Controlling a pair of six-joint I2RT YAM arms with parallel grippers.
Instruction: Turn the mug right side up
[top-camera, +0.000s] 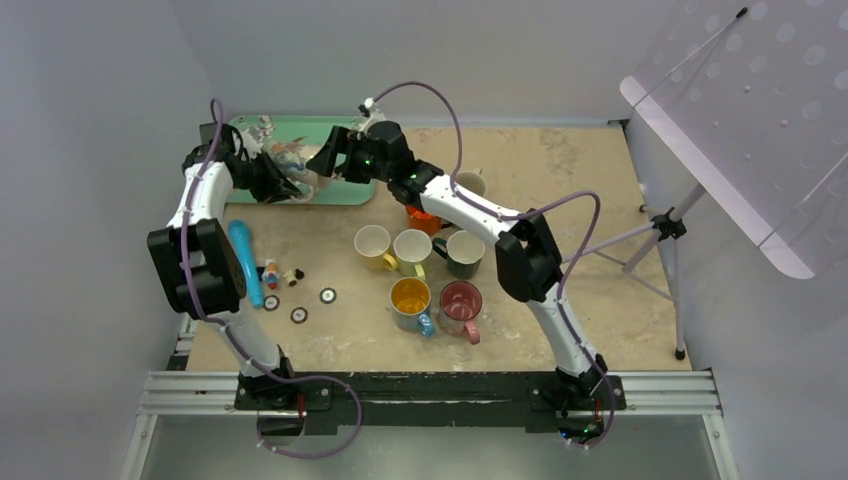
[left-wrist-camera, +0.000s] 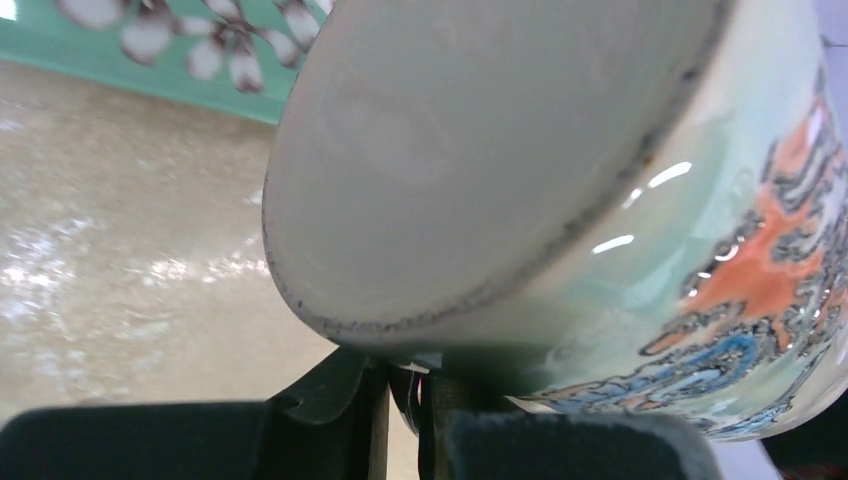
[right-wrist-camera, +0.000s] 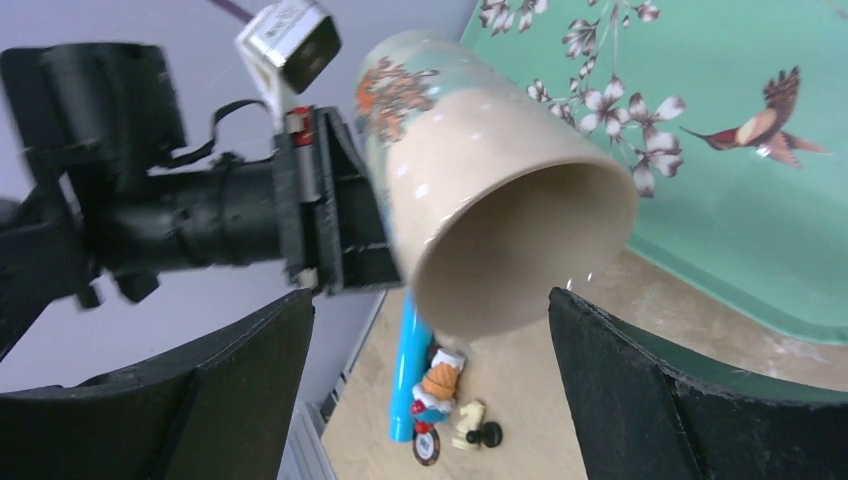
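Note:
A pale green mug (top-camera: 292, 163) with orange and blue patterns hangs tilted in the air over the front edge of the teal tray (top-camera: 345, 135). My left gripper (top-camera: 272, 182) is shut on it from the left. In the left wrist view its white base (left-wrist-camera: 470, 150) fills the frame above the nearly closed fingers (left-wrist-camera: 330, 400). In the right wrist view the mug's open mouth (right-wrist-camera: 520, 250) faces the camera, tipped down toward the table. My right gripper (top-camera: 325, 160) is open and empty just right of the mug, its fingers (right-wrist-camera: 230, 390) spread wide, not touching it.
Several upright mugs (top-camera: 420, 250) stand mid-table, an orange one (top-camera: 425, 218) under the right arm. A blue tube (top-camera: 245, 262), small toys and chess pieces (top-camera: 285, 275) and discs lie at the left. A tripod stand (top-camera: 665, 225) is at the right.

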